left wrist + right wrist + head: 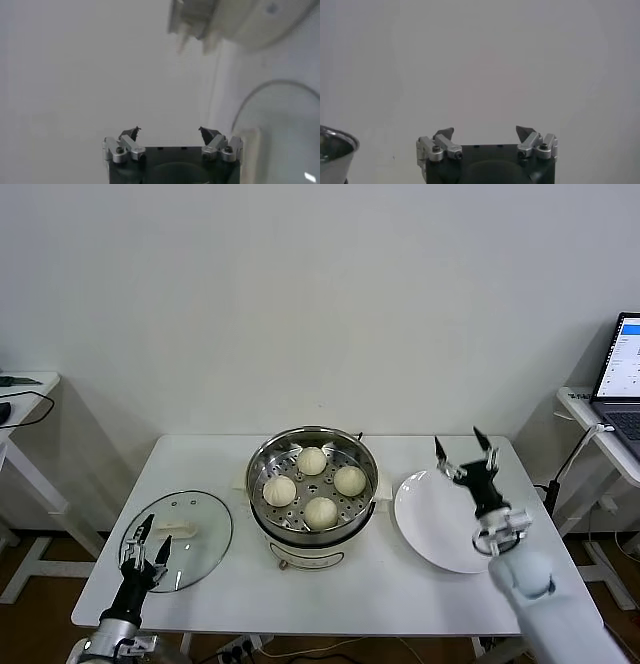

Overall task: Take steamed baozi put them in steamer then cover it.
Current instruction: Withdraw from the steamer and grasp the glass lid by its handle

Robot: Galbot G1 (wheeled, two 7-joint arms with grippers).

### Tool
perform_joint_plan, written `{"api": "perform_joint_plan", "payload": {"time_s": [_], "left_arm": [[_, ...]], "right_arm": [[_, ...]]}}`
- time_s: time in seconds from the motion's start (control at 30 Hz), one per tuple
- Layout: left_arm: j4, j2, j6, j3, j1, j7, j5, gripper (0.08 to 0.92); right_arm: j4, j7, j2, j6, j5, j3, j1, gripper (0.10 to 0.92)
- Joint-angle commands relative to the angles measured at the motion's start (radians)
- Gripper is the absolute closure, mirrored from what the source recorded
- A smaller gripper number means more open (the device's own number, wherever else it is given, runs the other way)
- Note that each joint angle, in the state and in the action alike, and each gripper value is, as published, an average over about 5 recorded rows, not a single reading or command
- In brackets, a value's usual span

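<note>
Between my two tools sits the steamer (313, 496), on the white counter (220, 459), its shiny pot open at the top. All four steamed baozi (316, 487) lie on the perforated tray inside: one on the far side, one on the near side, one toward each arm.

My left tool (146, 544) hovers over the near-left part of the counter with its jaws spread wide and nothing between them. The cover (178, 540) lies flat on the counter directly beneath and just beyond this tool, its cream-white handle (176, 530) a little ahead of the fingertips. I see it is apart from the steamer, which sits well to the tool's right. From the left wrist view the left tool (170, 134) shows both fingertips separated, with the glass rim of the cover (280, 125) curving off to one side; the fingers do not touch the glass.

My right tool (465, 451) is raised above the far edge of the white plate (432, 519), jaws wide apart and empty. The plate rests on the counter just beside the steamer, below and to the left of this tool. In the right wrist view the right tool (485, 133) is parted over plain white surface, and a sliver of the steamer (335, 152) shows at the edge
</note>
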Motion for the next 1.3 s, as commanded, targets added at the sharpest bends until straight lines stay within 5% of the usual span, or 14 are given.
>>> {"api": "perform_joint_plan", "payload": {"time_s": [0.03,1.3], "left_arm": [[0.207,-0.012,0.023,0.022,-0.118,-0.051,0.209,0.177],[0.348,-0.063,0.058,0.065,-0.308,-0.057,0.217,0.177]], "right_arm": [[0.110,0.022,0.222,0.040,-0.068,0.136,-0.225,0.203],[0.096,-0.027,0.254,0.080,-0.118,0.158,-0.287,0.203]]}}
